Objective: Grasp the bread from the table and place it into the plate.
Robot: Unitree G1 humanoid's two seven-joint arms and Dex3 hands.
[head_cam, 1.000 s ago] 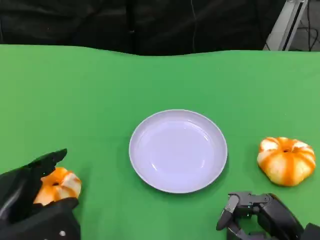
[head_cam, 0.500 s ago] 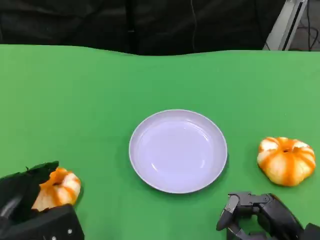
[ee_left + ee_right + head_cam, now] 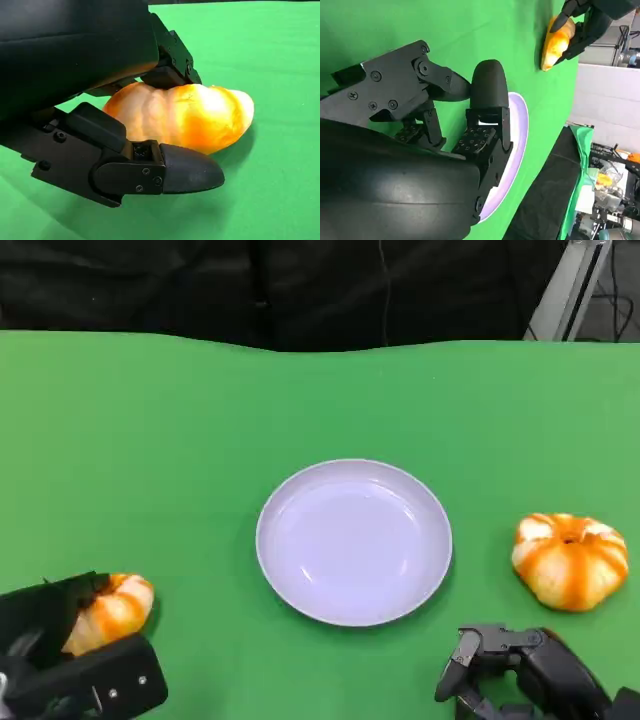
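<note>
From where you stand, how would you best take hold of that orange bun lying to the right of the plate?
Probably from above with the right hand, fingers closing across the rounded sides of the bun. It sits flat on the green table, domed and lobed, apart from the plate, so its sides lie free all round. The left hand grips the other bun in much that way.

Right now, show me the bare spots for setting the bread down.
The plate holds nothing. Green cloth lies bare beyond it, and between it and each bread. Crowded: left robot hand on the left bread; right robot hand near the right bread.
</note>
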